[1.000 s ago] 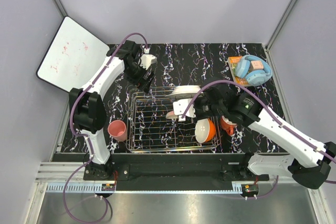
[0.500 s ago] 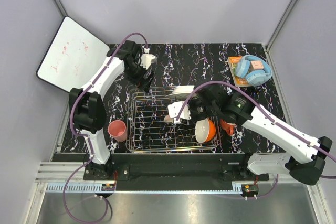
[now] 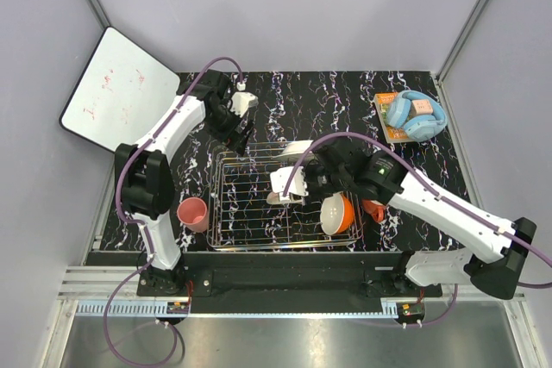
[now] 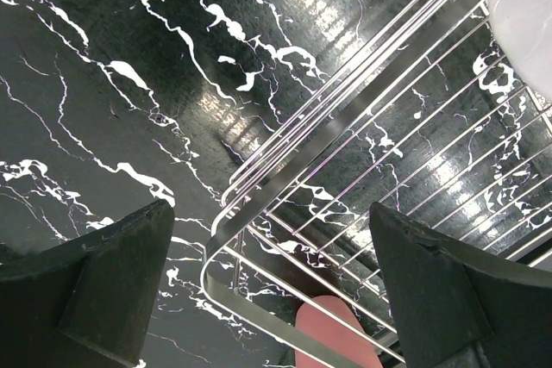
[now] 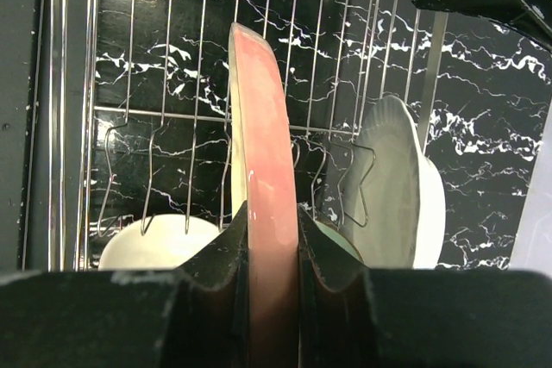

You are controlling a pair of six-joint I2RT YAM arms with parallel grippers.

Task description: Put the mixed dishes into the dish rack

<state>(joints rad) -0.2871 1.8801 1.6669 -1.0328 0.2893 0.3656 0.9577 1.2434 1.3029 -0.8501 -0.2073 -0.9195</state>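
Note:
My right gripper (image 5: 272,230) is shut on the rim of the pink plate (image 5: 263,127), holding it on edge over the dish rack (image 5: 129,109). Seen from above, the pink plate (image 3: 278,197) hangs over the middle of the dish rack (image 3: 241,208). A white plate (image 5: 405,187) stands on edge in the rack's far side (image 3: 302,149). The orange bowl (image 3: 336,213) sits in the near right corner. A mint-green sliver (image 5: 335,241) shows beside my finger. My left gripper (image 4: 272,282) is open and empty above the rack's far left corner (image 4: 259,187).
A small pink cup (image 3: 193,213) stands on the table left of the rack. An orange mug (image 3: 373,208) sits right of it, partly under my right arm. Light-blue headphones (image 3: 414,115) lie at the far right, and a white board (image 3: 121,88) leans at the far left.
My right arm has carried the pink plate leftward, toward the rack's middle. The left gripper has hardly moved and stays open.

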